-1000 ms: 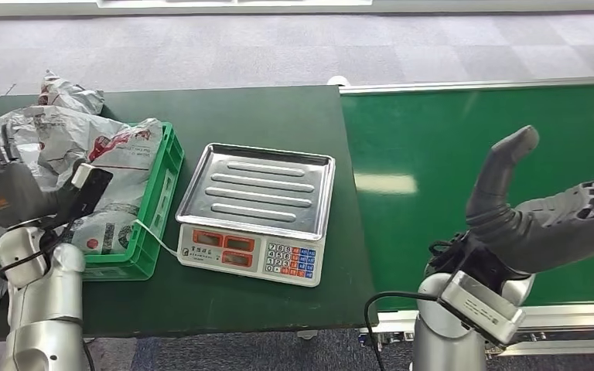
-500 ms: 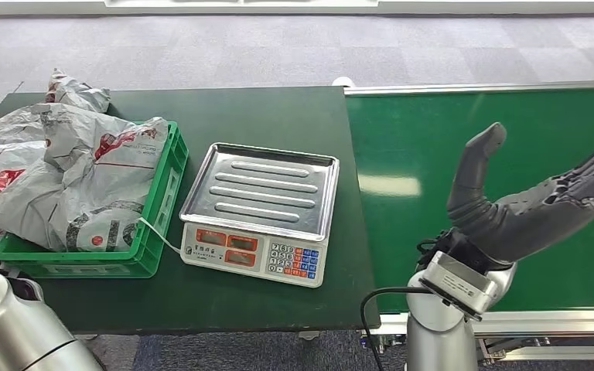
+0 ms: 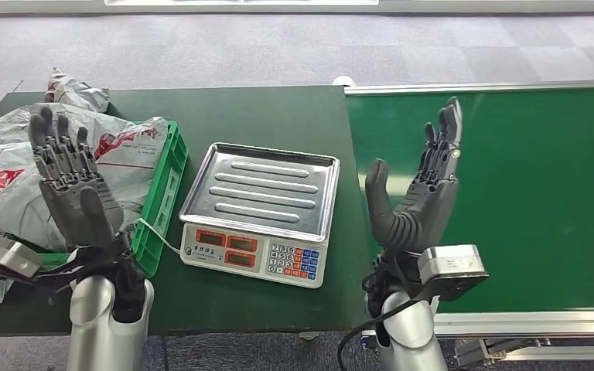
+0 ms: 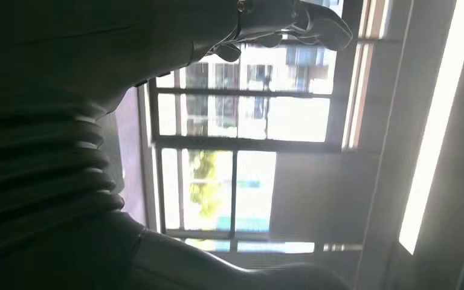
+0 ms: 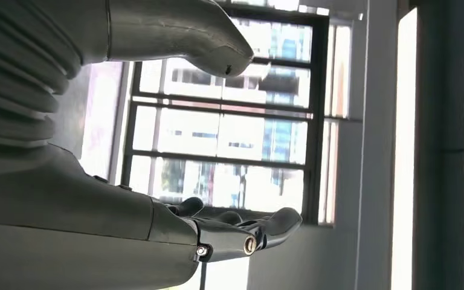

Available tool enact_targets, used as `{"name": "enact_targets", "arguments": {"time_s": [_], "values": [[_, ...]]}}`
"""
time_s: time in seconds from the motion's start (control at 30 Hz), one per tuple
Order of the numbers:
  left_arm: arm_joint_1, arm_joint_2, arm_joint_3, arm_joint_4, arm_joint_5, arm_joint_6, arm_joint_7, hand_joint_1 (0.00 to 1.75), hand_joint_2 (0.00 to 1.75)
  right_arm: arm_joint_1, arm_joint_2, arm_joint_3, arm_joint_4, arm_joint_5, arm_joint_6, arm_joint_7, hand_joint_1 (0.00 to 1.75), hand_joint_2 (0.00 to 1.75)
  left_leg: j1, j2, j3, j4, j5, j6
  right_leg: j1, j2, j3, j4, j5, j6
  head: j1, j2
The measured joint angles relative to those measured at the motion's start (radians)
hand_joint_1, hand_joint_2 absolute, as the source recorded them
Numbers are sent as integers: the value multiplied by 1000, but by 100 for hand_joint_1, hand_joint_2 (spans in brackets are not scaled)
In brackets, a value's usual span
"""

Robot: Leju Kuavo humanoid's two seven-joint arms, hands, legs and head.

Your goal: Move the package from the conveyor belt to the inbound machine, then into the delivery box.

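Note:
Several crumpled grey and white packages (image 3: 85, 166) with red print lie heaped in and around the green delivery box (image 3: 157, 202) at the left of the dark green table. The inbound machine, a scale with a bare steel tray (image 3: 260, 188), stands at the table's middle. The green conveyor belt (image 3: 526, 185) on the right carries no package. My left hand (image 3: 69, 182) is raised upright in front of the box, fingers spread, holding nothing. My right hand (image 3: 421, 185) is raised at the belt's left edge, fingers straight and apart, empty. Both wrist views look toward windows past open fingers (image 5: 241, 232).
The scale's keypad and red displays (image 3: 255, 251) face me. A white cord (image 3: 155, 236) runs from the scale past the box's corner. Grey carpet lies beyond the table. The belt's metal rail (image 3: 479, 85) runs along its far side.
Both arms have moved: my left hand, out of sight half a second ago, now stands upright in front of the box, and my right hand has turned from lying sideways to pointing up.

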Motion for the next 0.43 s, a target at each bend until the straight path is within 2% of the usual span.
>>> {"name": "enact_targets", "arguments": {"time_s": [0.07,0.2,0.43], "values": [[24,2,-42,6,2,-69,-13,0,175,5,-10,9,12,-20,53,-26,0,175,0,0,0,0,-1,0,0,0,0,0,0,0,0,0],[57,2,-117,17,20,-151,-62,0,175,23,-27,29,16,-31,129,-93,0,175,0,0,0,0,-1,1,0,0,0,0,-1,0,0,0],[66,-2,-175,19,57,-156,-75,0,175,39,-36,42,14,-50,157,-118,0,175,0,0,0,0,-1,1,0,0,0,0,-1,0,0,0]]}}
